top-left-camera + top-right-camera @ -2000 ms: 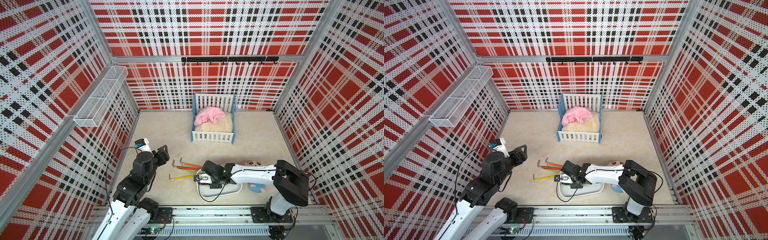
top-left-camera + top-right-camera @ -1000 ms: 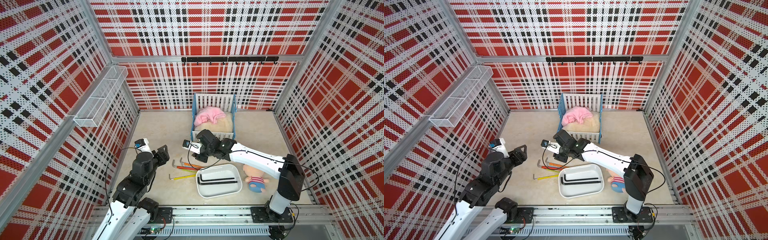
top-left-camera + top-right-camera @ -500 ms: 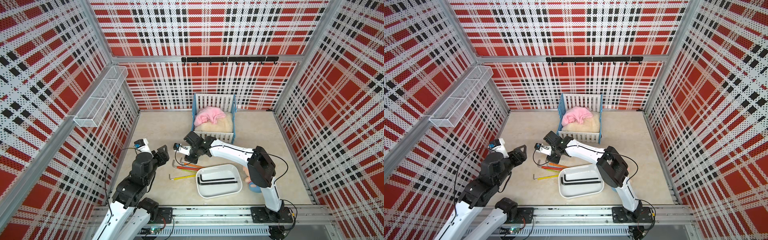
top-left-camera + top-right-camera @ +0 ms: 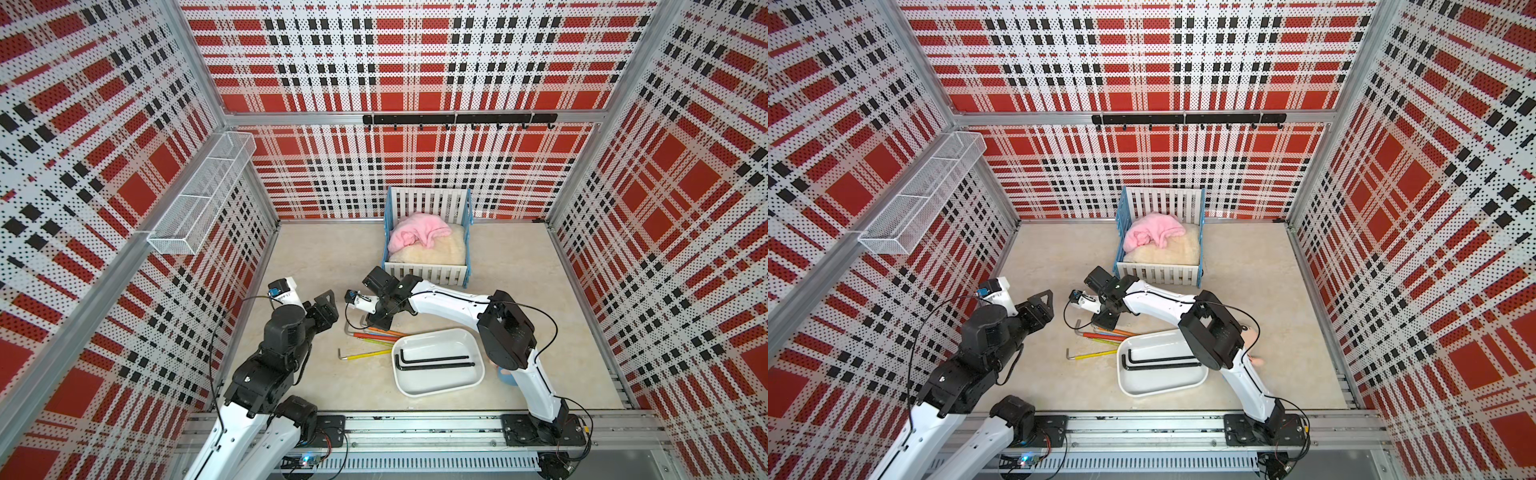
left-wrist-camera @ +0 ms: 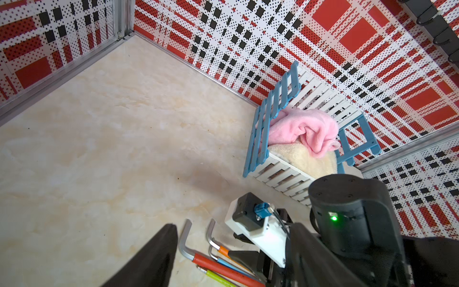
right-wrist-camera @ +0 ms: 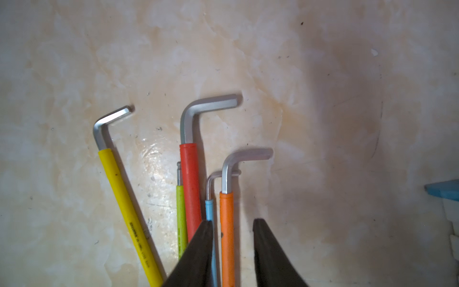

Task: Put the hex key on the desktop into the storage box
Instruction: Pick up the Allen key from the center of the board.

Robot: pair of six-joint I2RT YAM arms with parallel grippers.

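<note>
Beige desktop [image 4: 324, 266], faintly marbled: fills the middle of both top views [image 4: 1067, 257].

The right arm [image 4: 449, 297]: climbs from the lower right rail, bends left and ends at frame centre.

The left arm [image 4: 286, 332]: rises from the lower left and stops left of centre.

Blue-and-white crib [image 4: 428, 274]: stands just above centre by the back wall and holds a pink cloth [image 4: 419, 232] on a cream pad.

White storage box [image 4: 440, 380]: sits just below and right of centre in both top views [image 4: 1163, 380], flat on the desktop, and carries two black hex keys [image 4: 436, 361] side by side along its length.

The left gripper [image 4: 330, 307] [image 4: 1048, 305]: points toward frame centre with fingers apart, grips nothing and keeps clear of the keys.

The right gripper [image 4: 382, 326] [image 4: 1106, 322]: points down just upper left of the box. At the bottom edge of the right wrist view [image 6: 232, 221], stands with jaws narrowly apart, astride the orange hex key [image 6: 227, 206], and leaves bare desktop beside it, so no clamp.

Coloured keys, flat on the desktop left of the box: fan from left to right in the right wrist view as yellow hex key [image 6: 124, 198], lime hex key [image 6: 181, 211], red hex key [image 6: 190, 186], blue hex key [image 6: 209, 208], then orange.
</note>
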